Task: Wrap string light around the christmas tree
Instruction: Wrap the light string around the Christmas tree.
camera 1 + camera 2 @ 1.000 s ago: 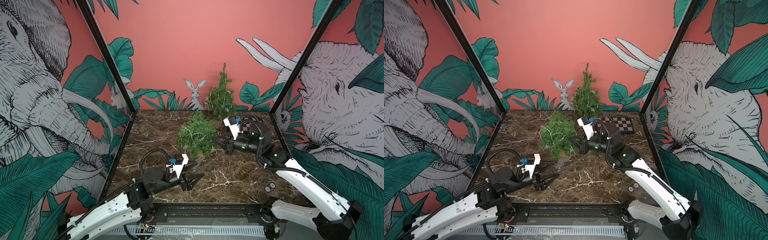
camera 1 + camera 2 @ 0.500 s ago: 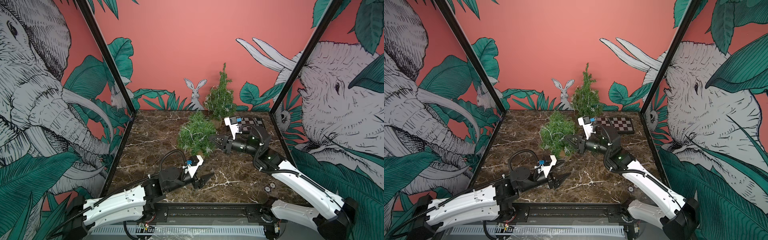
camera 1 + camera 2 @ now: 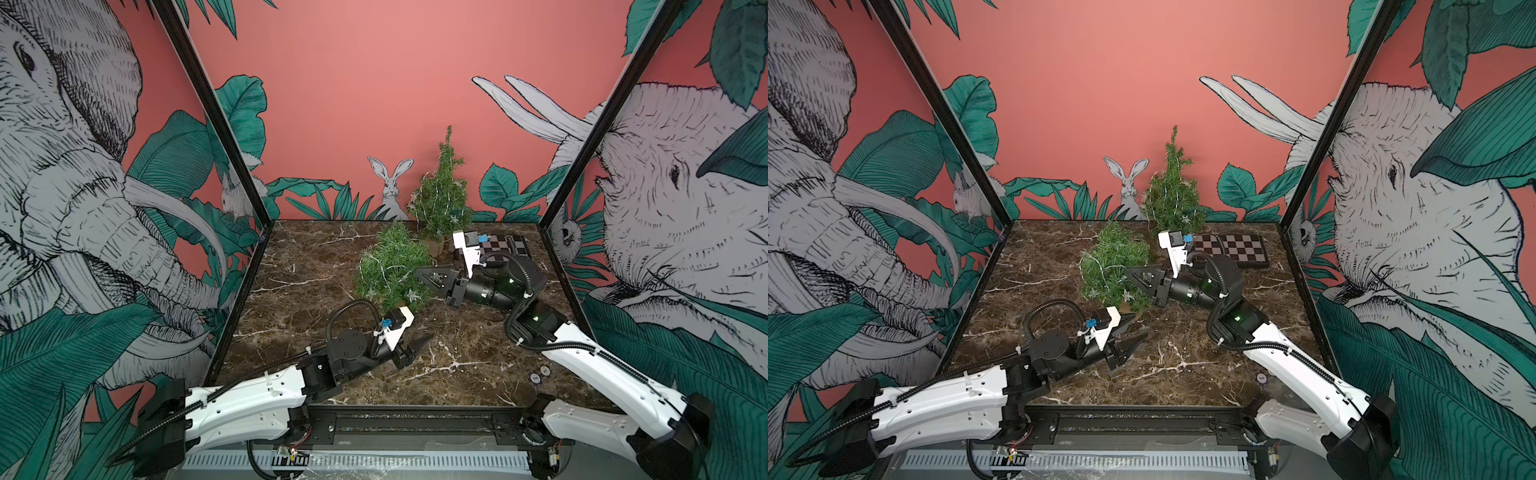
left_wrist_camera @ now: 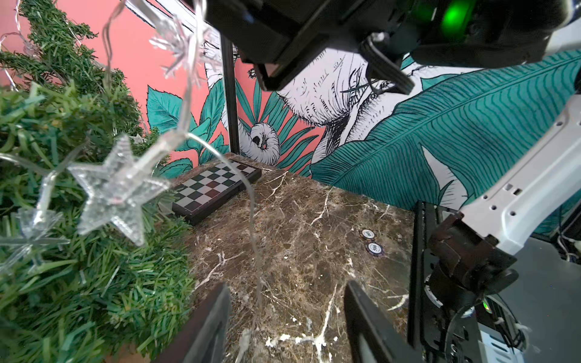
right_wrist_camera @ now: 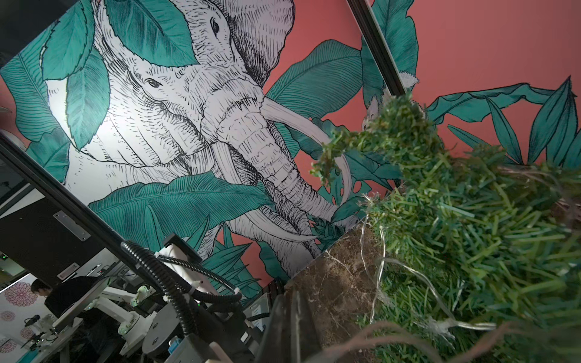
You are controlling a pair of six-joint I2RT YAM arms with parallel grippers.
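On the marbled tabletop (image 3: 311, 257), christmas tree (image 3: 388, 270) mid-scene, string light (image 4: 116, 188) draped over it. Right tool (image 3: 428, 276) pressed together beside the tree, likely tensioning; left tool (image 4: 286, 314) parted astride dangling wire (image 4: 256, 251), for catching.

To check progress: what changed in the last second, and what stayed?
The left gripper reached forward and right toward the near christmas tree, jaws open but narrower. The right gripper, shut, edged closer to that tree. That tree, the far christmas tree and the chessboard stayed put.
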